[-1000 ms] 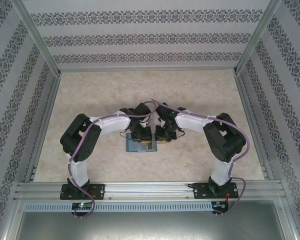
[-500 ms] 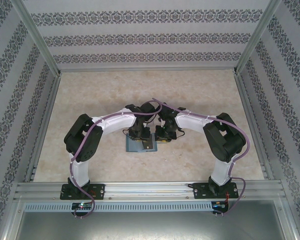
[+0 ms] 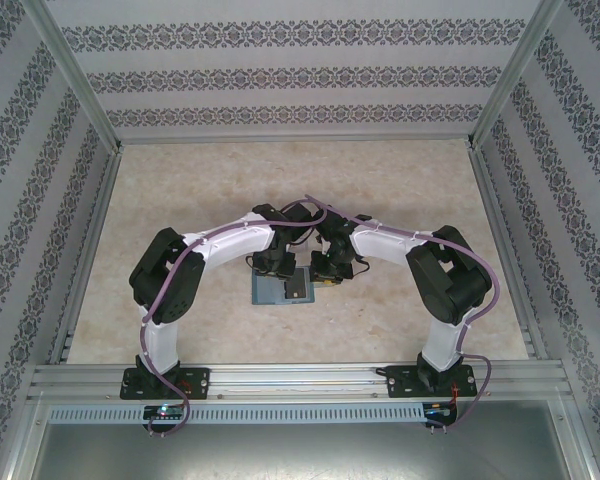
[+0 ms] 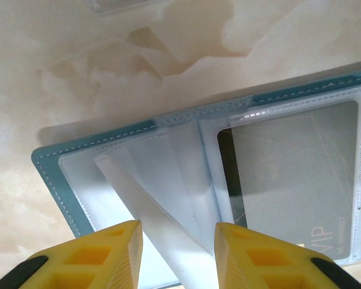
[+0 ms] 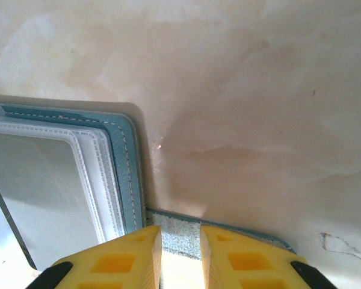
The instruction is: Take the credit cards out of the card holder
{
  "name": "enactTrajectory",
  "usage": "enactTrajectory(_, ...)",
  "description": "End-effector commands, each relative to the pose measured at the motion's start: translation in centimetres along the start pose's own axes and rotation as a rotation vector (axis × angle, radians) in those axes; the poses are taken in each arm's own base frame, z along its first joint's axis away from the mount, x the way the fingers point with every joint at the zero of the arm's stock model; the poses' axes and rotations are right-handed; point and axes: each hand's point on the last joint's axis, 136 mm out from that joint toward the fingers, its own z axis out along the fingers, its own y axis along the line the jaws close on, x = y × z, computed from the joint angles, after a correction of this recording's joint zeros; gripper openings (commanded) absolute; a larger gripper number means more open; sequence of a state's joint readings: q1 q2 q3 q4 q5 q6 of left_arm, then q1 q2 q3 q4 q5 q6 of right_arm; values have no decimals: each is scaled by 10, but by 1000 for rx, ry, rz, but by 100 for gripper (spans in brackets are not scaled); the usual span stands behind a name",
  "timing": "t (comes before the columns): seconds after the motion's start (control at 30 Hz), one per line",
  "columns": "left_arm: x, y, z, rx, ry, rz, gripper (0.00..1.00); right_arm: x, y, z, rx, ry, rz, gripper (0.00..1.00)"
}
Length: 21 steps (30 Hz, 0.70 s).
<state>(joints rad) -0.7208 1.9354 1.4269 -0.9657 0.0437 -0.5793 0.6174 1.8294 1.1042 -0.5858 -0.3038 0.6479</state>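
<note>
So here's where we're at. The card holder (image 3: 272, 292) lies open and flat on the bench (image 3: 180, 190), middle of the front area, with both arms curled in over its far edge. Our left hand (image 4: 177, 229) sits over the holder's left part. Its yellow fingers (image 4: 102, 256) are clearly apart, and one loose clear sleeve (image 4: 162, 198) runs up between them. We don't see either finger pressing on that sleeve, so we'd say this hand is spread and has hold of nothing. Our right hand (image 5: 180, 232) is at the holder's right edge, fingers nearly together with just a narrow gap. The strap tab (image 5: 179, 220) shows in that gap and runs on under one finger. Whether it's pinching the tab or just sitting on it, we can't tell.

The left wrist view gives us what the overhead can't: a dark credit card (image 4: 295, 180) tucked inside a sleeve on the right of that view, "VIP" printed near its lower corner, plus the stitched teal border. From the top it's only a small dark patch on the holder. The right wrist view adds the holder's rounded teal corner and a stack of clear sleeve edges.

Around it there's a bit of something in clear plastic (image 4: 111, 5) at the top edge of the left wrist view, patterned walls (image 3: 300, 75), and a metal rail (image 3: 300, 375) in front. From above, the wrists cover the holder's far edge.
</note>
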Motion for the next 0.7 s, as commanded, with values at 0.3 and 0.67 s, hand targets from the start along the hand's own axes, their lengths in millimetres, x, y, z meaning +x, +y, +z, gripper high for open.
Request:
enactTrajectory(0.3,6,6,-10,-50,5,27,37,2,-10,6,30,28,7,25)
enactTrajectory(0.67,5,8,-17,-50,-13,23,36,1,-9,6,30,30,3,25)
